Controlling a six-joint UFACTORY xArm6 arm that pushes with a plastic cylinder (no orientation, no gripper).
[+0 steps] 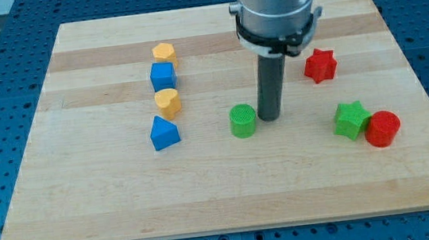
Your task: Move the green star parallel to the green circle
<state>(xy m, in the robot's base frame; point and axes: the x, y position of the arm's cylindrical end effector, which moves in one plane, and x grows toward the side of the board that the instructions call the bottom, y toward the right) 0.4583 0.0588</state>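
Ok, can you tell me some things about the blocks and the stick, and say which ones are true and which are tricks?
1. My tip is right beside the green circle, on its right in the view. True.
2. The green star touches the red circle. True.
3. The red star sits at the view's bottom left. False: it is toward the view's top right.
4. Four blocks line up on the view's left: yellow, blue, yellow, blue. True.
5. My tip is pushing the green star. False: the star lies well to the view's right of it.
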